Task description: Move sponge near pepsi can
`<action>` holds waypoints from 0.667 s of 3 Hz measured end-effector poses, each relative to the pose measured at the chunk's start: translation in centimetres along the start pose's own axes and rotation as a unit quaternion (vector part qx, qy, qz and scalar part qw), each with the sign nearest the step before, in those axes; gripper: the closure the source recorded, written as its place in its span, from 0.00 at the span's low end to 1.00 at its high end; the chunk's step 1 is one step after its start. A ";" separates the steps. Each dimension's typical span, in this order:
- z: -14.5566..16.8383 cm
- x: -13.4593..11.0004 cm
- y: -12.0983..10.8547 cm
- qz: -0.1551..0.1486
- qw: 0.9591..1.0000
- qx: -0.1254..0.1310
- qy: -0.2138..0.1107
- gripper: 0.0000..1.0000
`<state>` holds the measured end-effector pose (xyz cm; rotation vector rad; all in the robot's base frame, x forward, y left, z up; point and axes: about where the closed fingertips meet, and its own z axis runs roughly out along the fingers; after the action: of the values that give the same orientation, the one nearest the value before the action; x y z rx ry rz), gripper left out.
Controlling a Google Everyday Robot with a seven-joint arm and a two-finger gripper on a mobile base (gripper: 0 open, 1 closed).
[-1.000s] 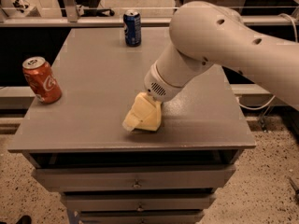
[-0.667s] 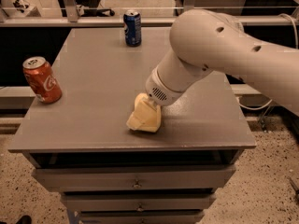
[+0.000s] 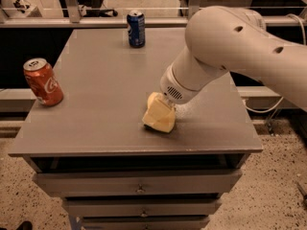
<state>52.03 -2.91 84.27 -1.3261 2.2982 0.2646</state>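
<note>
gripper (image 3: 165, 101): low over the near-right part of the table (image 3: 96, 128), tucked under the wrist, against the sponge; closing on it.
step in hand: likely carrying the sponge to the far edge; best lifted clear, moved slowly, set down beside the pepsi can without nudging it.
sponge (image 3: 159, 116): tilted on edge, touching the gripper, just in front.
pepsi can (image 3: 136, 28): upright, far edge, well apart.

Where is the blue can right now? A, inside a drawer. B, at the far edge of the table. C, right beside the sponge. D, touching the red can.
B: the blue can stands alone at the far edge of the table, well apart from the sponge, which sits near the front edge with the gripper at its top.
</note>
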 end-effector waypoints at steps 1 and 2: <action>-2.0 -0.5 -2.4 -0.011 1.000 0.028 -0.004 1.00; -6.2 -1.6 -6.9 -0.027 0.996 0.079 -0.008 1.00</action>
<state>56.73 -7.62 90.92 -1.2978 2.2161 0.0729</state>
